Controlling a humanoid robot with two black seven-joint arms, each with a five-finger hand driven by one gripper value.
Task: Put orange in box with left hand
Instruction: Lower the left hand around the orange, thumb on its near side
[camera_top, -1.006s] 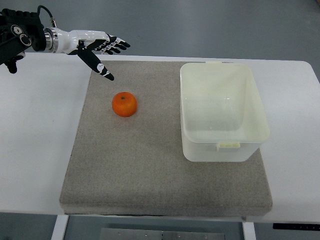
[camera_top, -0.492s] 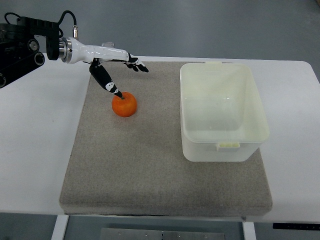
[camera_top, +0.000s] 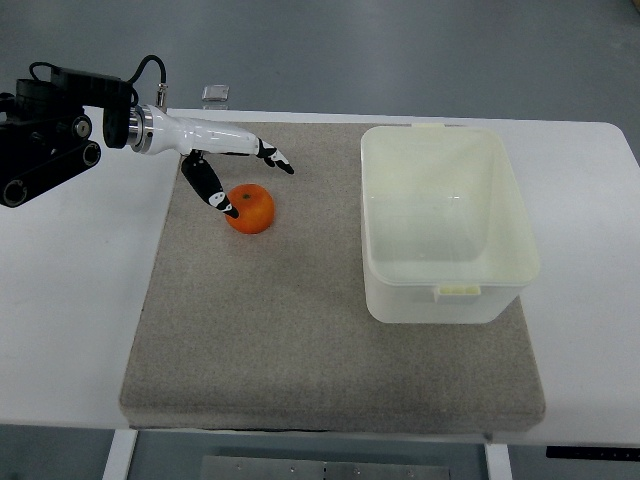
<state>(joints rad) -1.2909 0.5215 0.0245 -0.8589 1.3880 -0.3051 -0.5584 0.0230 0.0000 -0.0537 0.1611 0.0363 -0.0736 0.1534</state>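
orange (camera_top: 250, 209) | on mat (camera_top: 300, 340) | between left hand's (camera_top: 225, 165) spread fingers

bright orange fruit (camera_top: 250, 209), cream translucent box (camera_top: 446, 224), grey speckled mat (camera_top: 300, 340)

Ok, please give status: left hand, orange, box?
Left hand open, thumb at the orange, no grasp. Orange on the mat, outside the box. Path to box clear. Right hand not in view.

Left arm (camera_top: 50, 125) cut off at left edge; thumb hides part of orange (camera_top: 251, 209).
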